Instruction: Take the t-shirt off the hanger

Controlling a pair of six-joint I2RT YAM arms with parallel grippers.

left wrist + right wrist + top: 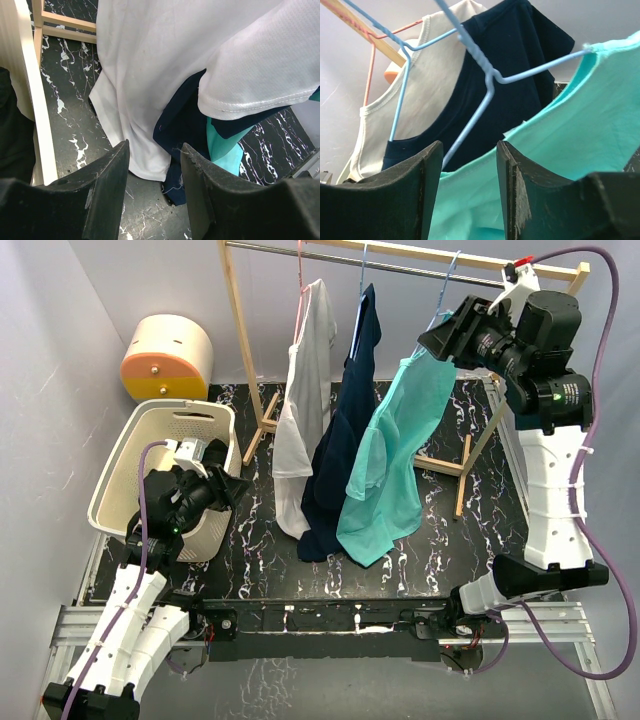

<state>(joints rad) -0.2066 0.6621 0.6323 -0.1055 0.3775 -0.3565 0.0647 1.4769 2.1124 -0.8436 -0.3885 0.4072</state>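
Observation:
Three t-shirts hang on the wooden rack: white, navy and teal. My right gripper is open, high up beside the teal shirt's collar. In the right wrist view its jaws stand apart, with the light blue wire hanger and the teal shirt just beyond them; neither is gripped. My left gripper is open and empty, low by the basket. It faces the hems of the white shirt, the navy shirt and the teal shirt.
A cream laundry basket stands at the left, its wall beside my left gripper. A cream and orange round box sits behind it. The white shirt hangs on a pink hanger. The rack's wooden feet rest on the black marbled table.

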